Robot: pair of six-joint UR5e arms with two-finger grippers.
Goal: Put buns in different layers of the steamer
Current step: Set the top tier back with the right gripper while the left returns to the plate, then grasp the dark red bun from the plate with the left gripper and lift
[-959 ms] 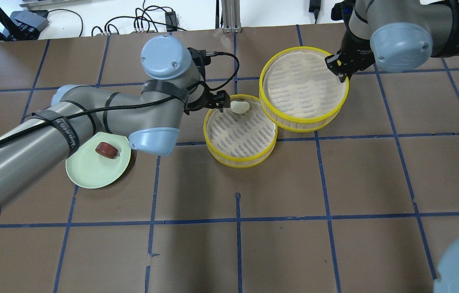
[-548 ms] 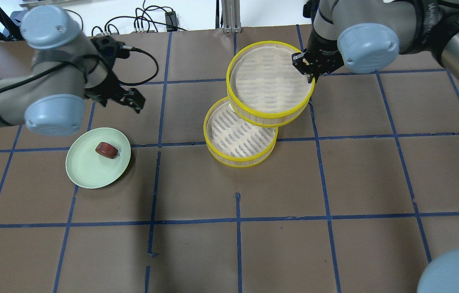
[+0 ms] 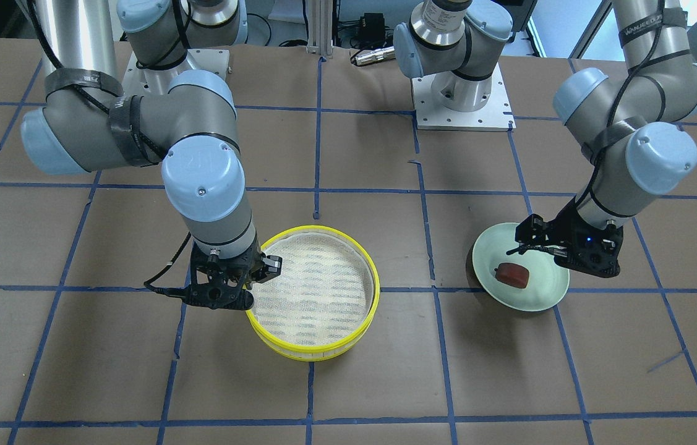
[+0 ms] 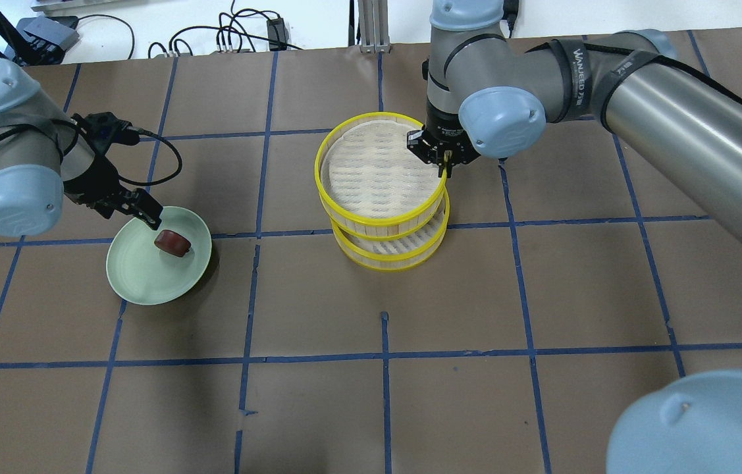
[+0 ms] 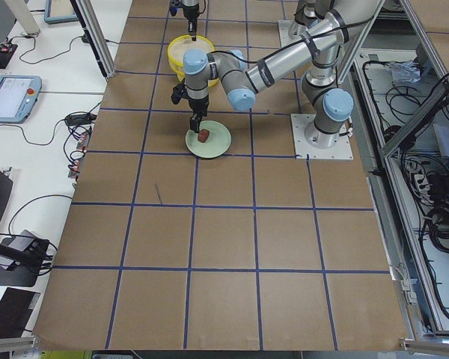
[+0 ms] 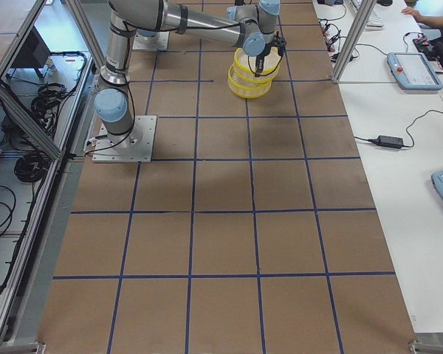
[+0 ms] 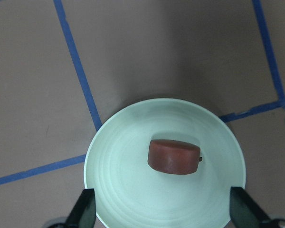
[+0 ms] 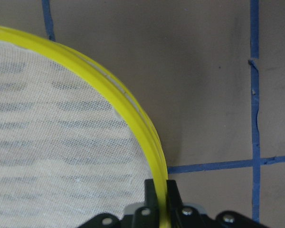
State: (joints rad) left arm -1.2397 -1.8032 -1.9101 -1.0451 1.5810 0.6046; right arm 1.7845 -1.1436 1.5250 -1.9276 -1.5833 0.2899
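My right gripper (image 4: 442,168) is shut on the yellow rim of the upper steamer layer (image 4: 371,171) and holds it over the lower layer (image 4: 387,266), roughly lined up. I cannot tell whether the two touch. The right wrist view shows the fingers pinching the rim (image 8: 123,102). The white bun is hidden under the upper layer. The reddish-brown bun (image 4: 172,242) lies on the pale green plate (image 4: 140,276). My left gripper (image 4: 140,210) is open just above the plate's far edge. In the left wrist view its fingers (image 7: 84,209) straddle the bun (image 7: 173,156).
The brown table has blue tape lines. Cables and power bricks (image 4: 239,33) lie along its far edge. Both arm bases (image 3: 459,99) stand on the robot's side of the table.
My right gripper carried the upper layer leftward over the lower one, hiding the white bun. My left gripper drew back from the steamer and moved across over the plate.
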